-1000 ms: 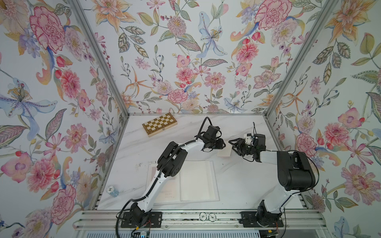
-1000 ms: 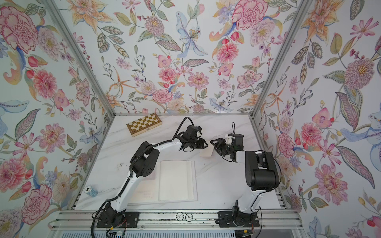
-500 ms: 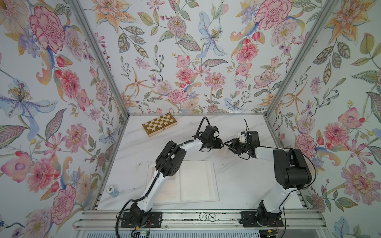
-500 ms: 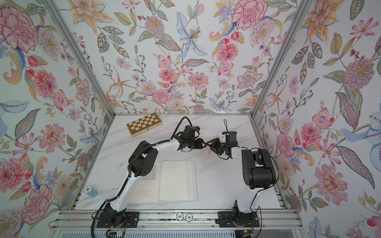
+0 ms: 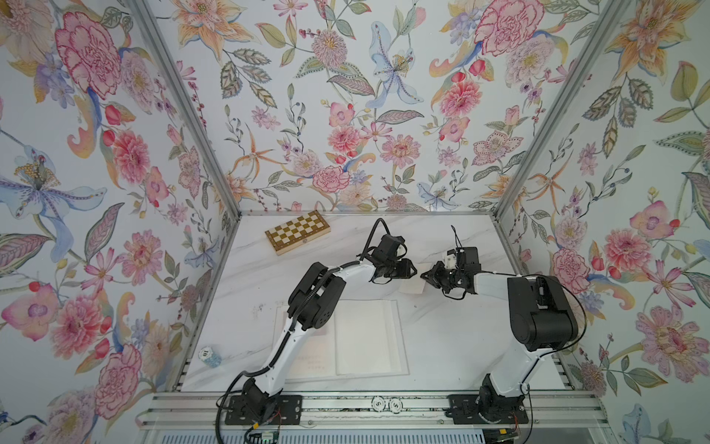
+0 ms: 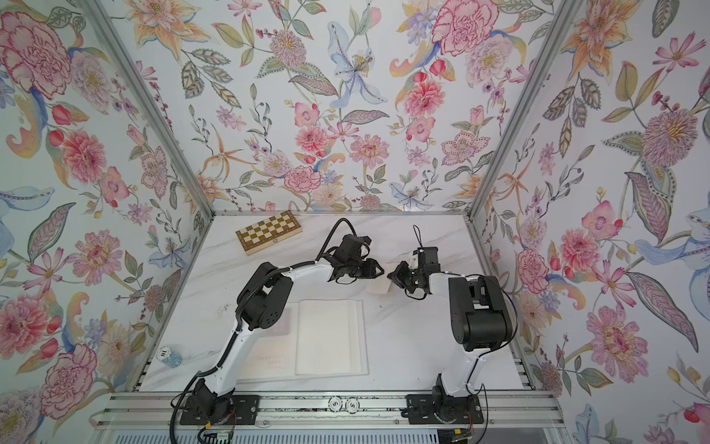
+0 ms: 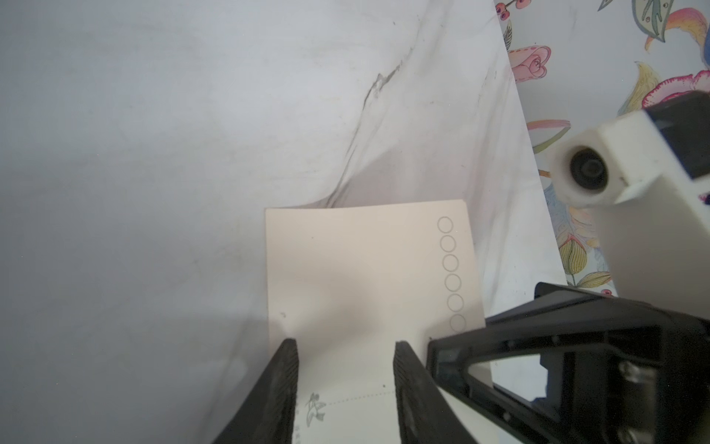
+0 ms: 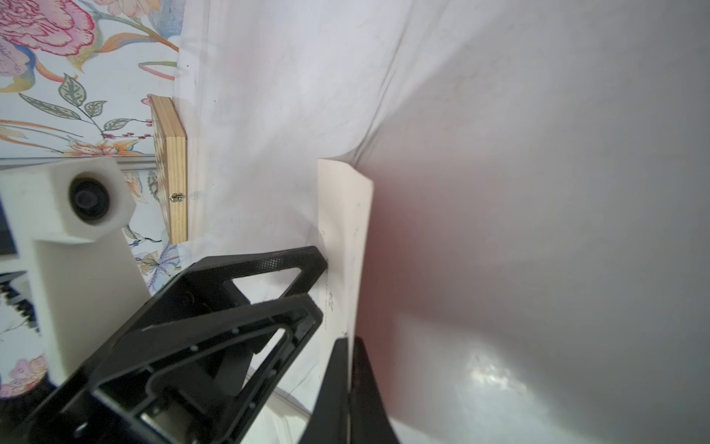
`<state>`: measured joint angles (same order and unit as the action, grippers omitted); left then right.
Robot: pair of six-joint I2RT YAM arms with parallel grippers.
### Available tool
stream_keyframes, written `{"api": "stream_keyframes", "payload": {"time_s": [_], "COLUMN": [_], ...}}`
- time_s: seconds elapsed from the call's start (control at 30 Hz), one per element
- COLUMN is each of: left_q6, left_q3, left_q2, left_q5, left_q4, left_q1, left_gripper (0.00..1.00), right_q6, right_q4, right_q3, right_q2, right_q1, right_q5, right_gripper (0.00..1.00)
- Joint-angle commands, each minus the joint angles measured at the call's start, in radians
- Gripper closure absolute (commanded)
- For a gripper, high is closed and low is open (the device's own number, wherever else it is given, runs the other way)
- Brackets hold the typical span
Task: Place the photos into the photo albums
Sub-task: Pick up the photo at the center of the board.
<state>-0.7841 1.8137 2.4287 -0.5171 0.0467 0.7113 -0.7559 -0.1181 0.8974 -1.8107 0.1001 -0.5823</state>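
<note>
Right gripper (image 8: 347, 340): jaws clamped on edge of cream photo card (image 7: 365, 269) | Left gripper (image 7: 345, 346): jaws part-open, tips against its face, gripping nothing

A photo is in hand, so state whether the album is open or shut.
Open: the album lies flat on the table, white pages spread, in both top views.

Checkered wooden chessboard box (image 5: 297, 231) lay closed at 11 o'clock on the white marble table (image 5: 453, 338), small blue-and-white chip stack (image 5: 209, 356) stood at 8 o'clock by the table edge, two round numbered discs (image 5: 386, 404) sat side by side at 6 o'clock on the metal rail (image 5: 422, 403), floral wallpaper (image 5: 345, 115) covered the walls around.
</note>
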Motion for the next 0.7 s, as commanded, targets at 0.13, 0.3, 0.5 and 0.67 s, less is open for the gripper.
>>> {"api": "stream_keyframes", "payload": {"time_s": [0.13,0.3,0.5,0.67], "left_q6": [0.008,0.044,0.122,0.175], "left_q3": [-0.065,-0.116,-0.181,-0.259], "left_q2": [-0.075,-0.166,-0.29,-0.402], "left_q5": [0.008,0.027,0.062,0.085], "left_q4": [0.092,0.111,0.169,0.207], "left_q1": [-0.022,-0.047,-0.072,-0.096], "left_gripper": [0.47,0.31,0.3,0.29], "right_q6": [0.024,0.044,0.135,0.23], "right_q4": [0.024,0.056,0.18,0.307], "right_q3": [0.011,0.003,0.031,0.071], "right_q2": [0.026,0.087,0.194,0.297], "right_q1": [0.013,0.023,0.065,0.143], "right_q5": [0.017,0.028,0.109,0.249], "right_gripper": [1.0,1.0,1.0,1.0]}}
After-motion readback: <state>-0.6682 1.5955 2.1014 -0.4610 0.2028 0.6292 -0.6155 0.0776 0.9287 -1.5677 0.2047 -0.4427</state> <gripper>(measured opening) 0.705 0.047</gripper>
